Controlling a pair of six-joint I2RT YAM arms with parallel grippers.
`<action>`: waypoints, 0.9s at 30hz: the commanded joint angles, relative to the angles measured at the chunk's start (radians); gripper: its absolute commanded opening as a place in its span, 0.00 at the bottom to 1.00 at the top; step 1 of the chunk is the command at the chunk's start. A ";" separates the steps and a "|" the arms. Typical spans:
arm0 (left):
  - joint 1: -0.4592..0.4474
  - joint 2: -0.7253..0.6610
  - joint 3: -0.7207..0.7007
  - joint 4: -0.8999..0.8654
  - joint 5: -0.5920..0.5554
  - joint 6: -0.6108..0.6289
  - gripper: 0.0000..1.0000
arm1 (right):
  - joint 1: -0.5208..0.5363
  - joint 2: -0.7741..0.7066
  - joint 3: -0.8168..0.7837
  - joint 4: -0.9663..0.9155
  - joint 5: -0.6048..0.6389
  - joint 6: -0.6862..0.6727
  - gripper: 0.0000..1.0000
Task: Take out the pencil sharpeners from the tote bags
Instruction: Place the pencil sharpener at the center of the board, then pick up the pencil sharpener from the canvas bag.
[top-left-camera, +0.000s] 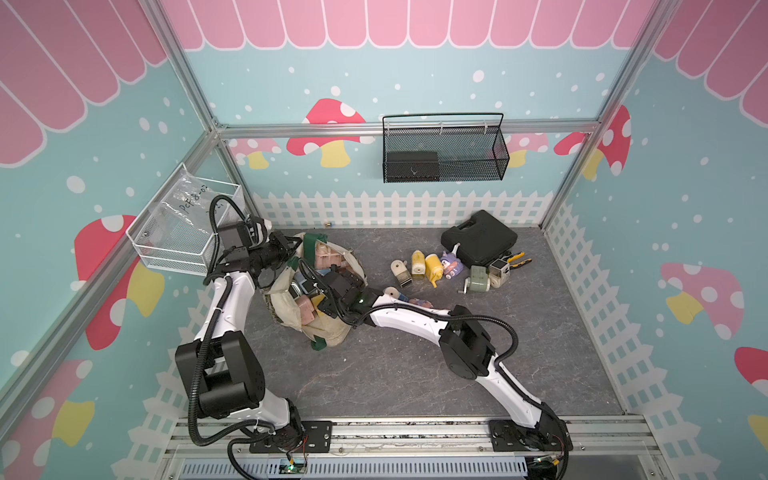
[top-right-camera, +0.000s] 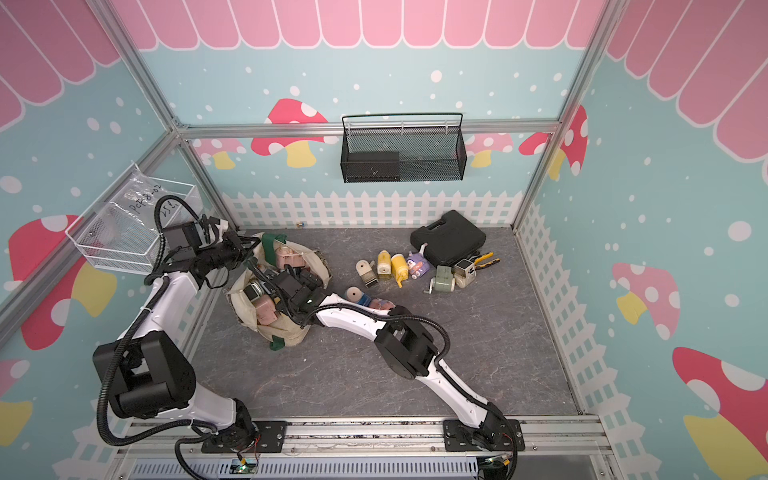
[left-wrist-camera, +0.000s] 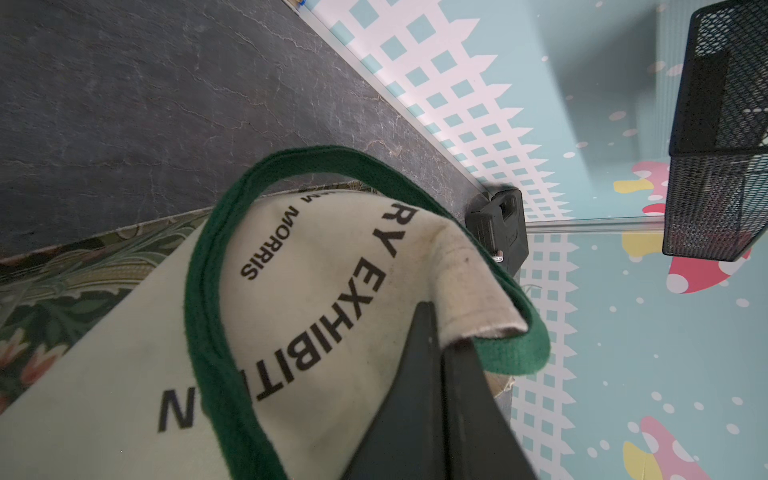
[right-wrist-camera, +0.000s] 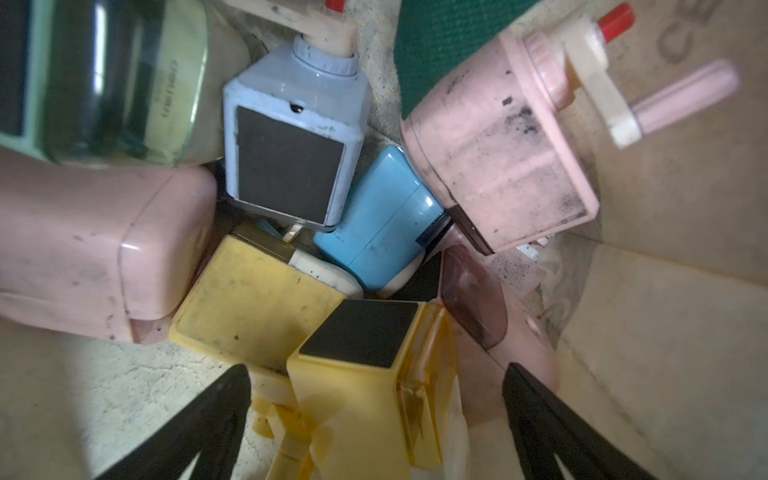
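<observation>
Left claw (left-wrist-camera: 436, 336) is clamping tight on the cream rim of the tote bag (top-left-camera: 328, 332), right beside its dark green strap (left-wrist-camera: 208, 291), and is holding that edge up. The bag is slumping on the grey counter (top-left-camera: 395, 365) with its mouth gaping upward.

Just to the right of that claw, the right claw (right-wrist-camera: 376, 368) is reaching down inside the bag with its fingers spread wide, gripping nothing. A yellow sharpener (right-wrist-camera: 353, 399) is sitting between the fingers, and they are standing clear of its body. Beyond the fingertips more pencil sharpeners (right-wrist-camera: 291, 137) are lying jumbled in the bag: a pale blue boxy one, a brighter blue one (right-wrist-camera: 382, 232), two pink ones (right-wrist-camera: 490, 158) and a green one (right-wrist-camera: 104, 83).

Further right of the right claw, out on the counter, a loose row of sharpeners is lying: a beige one (top-left-camera: 401, 270), two yellow ones (top-left-camera: 433, 268), a purple cartoon one (top-left-camera: 451, 266) and a sage green one (top-left-camera: 478, 278). Past them a black case (top-left-camera: 478, 239) is resting, with yellow-and-black pliers (top-left-camera: 517, 259) poking out beside it.
</observation>
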 joint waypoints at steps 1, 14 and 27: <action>0.007 -0.010 -0.003 0.031 0.018 -0.005 0.00 | -0.008 0.045 0.035 -0.052 0.061 -0.023 0.95; 0.007 -0.010 -0.003 0.032 0.018 -0.006 0.00 | -0.007 0.134 0.142 -0.113 0.102 -0.052 0.82; 0.008 -0.009 -0.003 0.032 0.018 -0.007 0.00 | -0.003 0.084 0.160 -0.099 0.046 -0.067 0.64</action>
